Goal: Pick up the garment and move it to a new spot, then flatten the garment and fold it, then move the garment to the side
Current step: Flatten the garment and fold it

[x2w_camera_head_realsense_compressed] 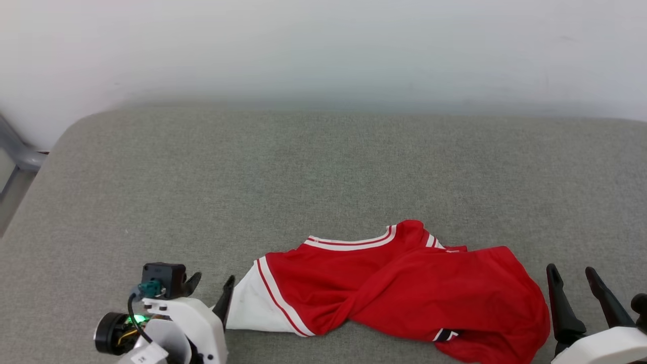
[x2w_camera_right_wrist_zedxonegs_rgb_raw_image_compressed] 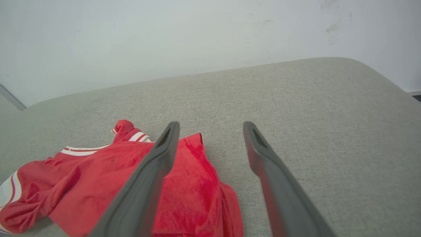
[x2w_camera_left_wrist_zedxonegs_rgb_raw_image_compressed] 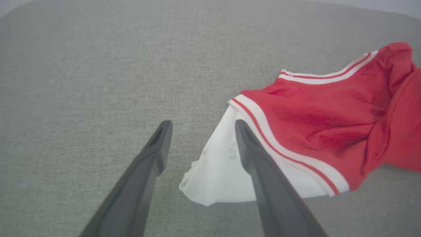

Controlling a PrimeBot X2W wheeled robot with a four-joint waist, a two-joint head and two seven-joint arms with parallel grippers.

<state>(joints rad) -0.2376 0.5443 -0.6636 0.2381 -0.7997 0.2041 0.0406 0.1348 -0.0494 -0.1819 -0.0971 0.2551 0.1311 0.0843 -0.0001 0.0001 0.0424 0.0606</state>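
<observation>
The garment [x2w_camera_head_realsense_compressed: 404,283] is a red jersey with a white sleeve and red-and-white trim. It lies crumpled near the front of the grey cushion [x2w_camera_head_realsense_compressed: 303,167]. My left gripper [x2w_camera_head_realsense_compressed: 212,280] stands open just left of the white sleeve. In the left wrist view the left gripper [x2w_camera_left_wrist_zedxonegs_rgb_raw_image_compressed: 203,123] has its jaws spread, and the sleeve of the garment [x2w_camera_left_wrist_zedxonegs_rgb_raw_image_compressed: 312,115] lies under one finger [x2w_camera_left_wrist_zedxonegs_rgb_raw_image_compressed: 263,174]. My right gripper [x2w_camera_head_realsense_compressed: 571,270] is open at the garment's right edge. In the right wrist view the right gripper [x2w_camera_right_wrist_zedxonegs_rgb_raw_image_compressed: 211,125] has one finger over the garment [x2w_camera_right_wrist_zedxonegs_rgb_raw_image_compressed: 82,177]. The lettering is hidden.
A white wall [x2w_camera_head_realsense_compressed: 323,45] rises behind the cushion. A grey metal frame [x2w_camera_head_realsense_compressed: 15,151] stands past the cushion's rounded left corner. Bare cushion stretches behind and to the left of the garment.
</observation>
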